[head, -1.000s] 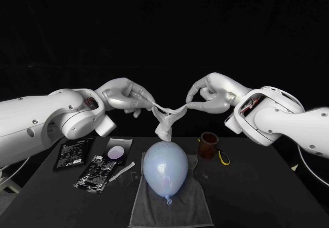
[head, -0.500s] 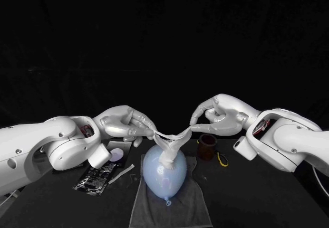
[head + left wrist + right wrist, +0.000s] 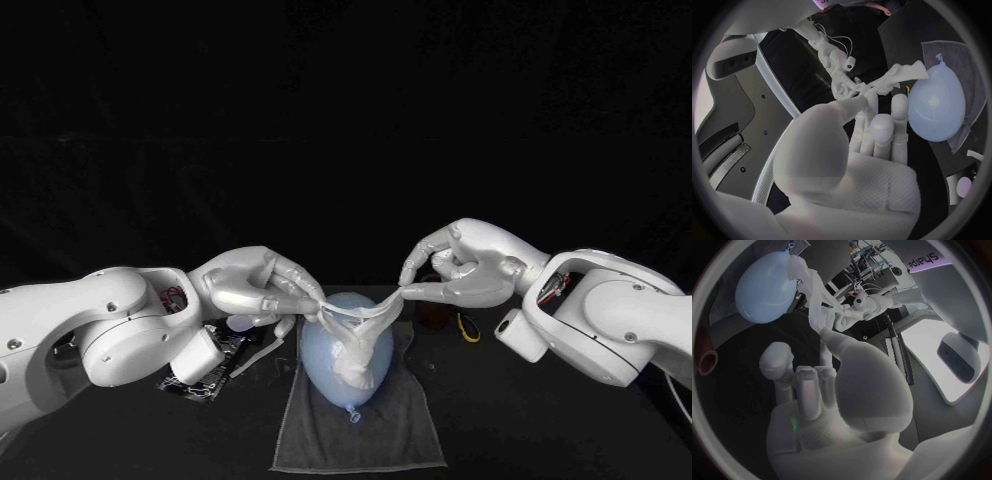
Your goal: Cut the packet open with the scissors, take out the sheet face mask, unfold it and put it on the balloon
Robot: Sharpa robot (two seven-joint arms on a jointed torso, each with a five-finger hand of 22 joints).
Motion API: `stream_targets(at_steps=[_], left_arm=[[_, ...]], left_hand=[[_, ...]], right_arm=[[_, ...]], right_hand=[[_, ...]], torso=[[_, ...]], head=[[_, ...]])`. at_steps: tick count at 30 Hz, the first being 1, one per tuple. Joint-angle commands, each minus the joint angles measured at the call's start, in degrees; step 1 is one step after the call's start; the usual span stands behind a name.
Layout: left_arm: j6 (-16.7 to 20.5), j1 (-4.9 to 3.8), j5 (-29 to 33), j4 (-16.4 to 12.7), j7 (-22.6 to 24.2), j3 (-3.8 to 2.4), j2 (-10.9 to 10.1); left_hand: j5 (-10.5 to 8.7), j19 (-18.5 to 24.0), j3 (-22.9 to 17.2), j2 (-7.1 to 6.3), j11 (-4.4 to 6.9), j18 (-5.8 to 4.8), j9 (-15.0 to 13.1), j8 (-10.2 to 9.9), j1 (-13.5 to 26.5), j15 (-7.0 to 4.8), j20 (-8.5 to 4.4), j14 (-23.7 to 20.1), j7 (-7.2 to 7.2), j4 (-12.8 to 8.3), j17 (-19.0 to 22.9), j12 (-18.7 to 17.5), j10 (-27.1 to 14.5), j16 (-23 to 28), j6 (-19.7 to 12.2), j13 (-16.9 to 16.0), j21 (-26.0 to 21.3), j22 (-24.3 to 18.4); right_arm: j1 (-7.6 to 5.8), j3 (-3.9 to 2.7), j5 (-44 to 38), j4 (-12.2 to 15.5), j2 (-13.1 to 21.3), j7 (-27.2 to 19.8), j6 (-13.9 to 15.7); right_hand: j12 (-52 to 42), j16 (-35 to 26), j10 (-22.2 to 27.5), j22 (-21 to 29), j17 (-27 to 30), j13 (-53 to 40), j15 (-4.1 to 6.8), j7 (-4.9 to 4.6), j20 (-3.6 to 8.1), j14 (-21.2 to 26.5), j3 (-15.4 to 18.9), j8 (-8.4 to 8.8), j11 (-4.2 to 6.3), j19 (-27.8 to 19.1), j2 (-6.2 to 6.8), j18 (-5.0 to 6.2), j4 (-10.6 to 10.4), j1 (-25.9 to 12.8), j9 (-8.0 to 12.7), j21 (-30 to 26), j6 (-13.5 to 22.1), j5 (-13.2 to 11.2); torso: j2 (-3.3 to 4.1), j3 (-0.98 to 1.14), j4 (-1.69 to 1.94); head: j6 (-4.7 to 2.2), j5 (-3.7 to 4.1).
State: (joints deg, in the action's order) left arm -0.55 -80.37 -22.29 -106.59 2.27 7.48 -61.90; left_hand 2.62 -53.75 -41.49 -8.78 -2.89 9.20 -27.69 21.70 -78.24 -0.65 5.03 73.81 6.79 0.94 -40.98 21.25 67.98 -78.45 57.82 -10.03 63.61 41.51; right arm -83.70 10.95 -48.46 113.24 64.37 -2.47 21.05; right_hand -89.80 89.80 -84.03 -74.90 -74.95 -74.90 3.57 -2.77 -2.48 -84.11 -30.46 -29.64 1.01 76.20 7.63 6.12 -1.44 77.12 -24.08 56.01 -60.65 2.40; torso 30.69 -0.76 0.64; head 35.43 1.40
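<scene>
the mask (image 3: 355,312) was out of the packet (image 3: 198,381), which lay on the bench (image 3: 577,425) by the left arm, so cutting and taking out looked done. the left hand (image 3: 263,285) and right hand (image 3: 462,270) each pinched an end of the mask, holding it stretched just over the balloon (image 3: 346,372) on its towel (image 3: 361,440), its middle sagging over the balloon's near half. it hung bunched rather than flat, so spreading it and laying it on seemed left to do.
</scene>
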Motion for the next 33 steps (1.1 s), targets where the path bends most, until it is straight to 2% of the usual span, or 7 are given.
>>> stream_targets(at_steps=[1, 8, 10, 13, 16, 21, 33], left_arm=[[-1.3, 0.48, 1.1, 0.3, 0.0, 0.05, 0.0], [1.0, 1.02, 0.2, 3.7, -0.8, 0.19, 1.7], [1.9, 1.09, -0.5, 5.0, -1.5, 0.21, 2.4], [3.4, 1.35, -1.8, 6.9, -2.4, 0.22, 3.4], [4.5, 1.58, -2.4, 8.4, -2.9, 0.23, 4.3], [5.8, 1.81, -3.0, 10.7, -3.4, 0.23, 5.8], [8.1, 2.03, -5.6, 15.0, -7.3, 0.22, 9.2]], left_hand=[[0.19, -0.2, -0.3, 0.45, -0.06, 1.01, -0.9, 0.2, 0.1, -0.11, -0.09, 0.1, 0.1, 0.2, 0.0, 0.2, 0.4, -0.2, 0.5, -0.1, 0.1, 0.0], [0.19, -0.2, -0.3, 0.46, -0.05, 1.01, -0.9, 0.2, 0.1, -0.12, -0.09, 0.1, 0.09, 0.2, 0.0, 0.2, 0.4, -0.2, 0.5, -0.1, 0.1, 0.0], [0.19, -0.3, -0.3, 0.46, -0.05, 0.99, -0.9, 0.3, 0.1, -0.12, -0.09, 0.1, 0.08, 0.2, -0.1, 0.2, 0.4, -0.2, 0.5, -0.1, 0.2, 0.1], [0.2, -0.3, -0.3, 0.47, -0.04, 1.0, -0.9, 0.3, 0.1, -0.12, -0.09, 0.1, 0.07, 0.2, -0.1, 0.2, 0.4, -0.2, 0.5, -0.1, 0.2, 0.0], [0.2, -0.2, -0.3, 0.46, -0.03, 1.01, -1.0, 0.3, 0.1, -0.12, -0.09, 0.2, 0.07, 0.2, -0.1, 0.2, 0.4, -0.2, 0.5, -0.1, 0.2, 0.0], [0.2, -0.2, -0.3, 0.46, -0.03, 1.01, -1.0, 0.3, 0.1, -0.12, -0.09, 0.2, 0.07, 0.2, -0.1, 0.2, 0.4, -0.2, 0.5, -0.1, 0.2, 0.0], [0.2, -0.3, -0.3, 0.45, 0.0, 1.01, -1.0, 0.3, 0.1, -0.14, -0.09, 0.2, 0.04, 0.2, -0.2, 0.3, 0.4, -0.2, 0.5, -0.1, 0.2, 0.0]], right_arm=[[0.6, -0.04, 1.1, -0.8, -0.4, -0.1, 0.0], [2.05, 0.06, 1.1, -4.7, -3.1, 1.6, 1.1], [2.72, 0.08, 1.0, -5.8, -3.8, 2.0, 1.3], [4.01, 0.09, 0.6, -7.4, -4.9, 2.7, 2.1], [4.72, 0.1, 0.4, -8.8, -5.9, 3.4, 2.9], [5.18, 0.1, -0.2, -10.9, -7.5, 4.7, 4.4], [5.5, 0.07, -1.3, -16.2, -11.8, 9.4, 7.3]], right_hand=[[-0.2, 0.2, -6.0, -6.7, -15.1, -15.1, 0.47, -0.04, 0.0, -5.9, -0.4, -0.24, 0.18, -0.3, -0.34, 0.21, 0.1, -0.4, -0.1, -0.4, -0.1, 0.4], [-0.2, 0.2, -6.0, -6.7, -15.1, -15.1, 0.47, -0.05, 0.0, -5.9, -0.4, -0.25, 0.17, -0.4, -0.34, 0.25, 0.1, -0.5, -0.1, -0.7, 0.0, 0.4], [-0.2, 0.2, -6.0, -6.7, -15.1, -15.1, 0.47, -0.05, 0.0, -5.9, -0.4, -0.25, 0.17, -0.4, -0.34, 0.25, 0.1, -0.5, -0.1, -0.7, 0.0, 0.4], [-0.2, 0.2, -6.0, -6.6, -15.1, -15.1, 0.47, -0.05, 0.0, -5.9, -0.4, -0.25, 0.17, -0.4, -0.35, 0.28, 0.1, -0.5, -0.1, -0.8, 0.0, 0.4], [-0.2, 0.2, -6.0, -6.6, -15.1, -15.1, 0.47, -0.06, 0.0, -5.9, -0.4, -0.26, 0.16, -0.5, -0.36, 0.31, 0.1, -0.5, -0.1, -1.0, 0.0, 0.4], [-0.2, 0.2, -6.0, -6.5, -15.1, -15.1, 0.47, -0.06, 0.01, -5.9, -0.5, -0.27, 0.16, -0.5, -0.38, 0.33, 0.1, -0.5, -0.1, -1.1, 0.0, 0.4], [-0.2, 0.2, -6.0, -6.4, -15.1, -15.1, 0.47, -0.06, 0.02, -5.9, -0.5, -0.3, 0.16, -0.8, -0.44, 0.42, 0.1, -0.5, -0.1, -1.6, -0.1, 0.4]], torso=[[0.1, -0.12, 0.0], [0.29, -0.16, 0.05], [0.41, -0.22, 0.09], [0.61, -0.17, 0.01], [0.79, -0.2, -0.03], [0.86, -0.2, -0.06], [0.84, -0.18, 0.01]], head=[[0.57, 0.15], [1.41, 0.03], [2.0, 0.04], [2.17, -0.07], [2.36, 0.01], [2.39, -0.02], [3.18, 0.07]])
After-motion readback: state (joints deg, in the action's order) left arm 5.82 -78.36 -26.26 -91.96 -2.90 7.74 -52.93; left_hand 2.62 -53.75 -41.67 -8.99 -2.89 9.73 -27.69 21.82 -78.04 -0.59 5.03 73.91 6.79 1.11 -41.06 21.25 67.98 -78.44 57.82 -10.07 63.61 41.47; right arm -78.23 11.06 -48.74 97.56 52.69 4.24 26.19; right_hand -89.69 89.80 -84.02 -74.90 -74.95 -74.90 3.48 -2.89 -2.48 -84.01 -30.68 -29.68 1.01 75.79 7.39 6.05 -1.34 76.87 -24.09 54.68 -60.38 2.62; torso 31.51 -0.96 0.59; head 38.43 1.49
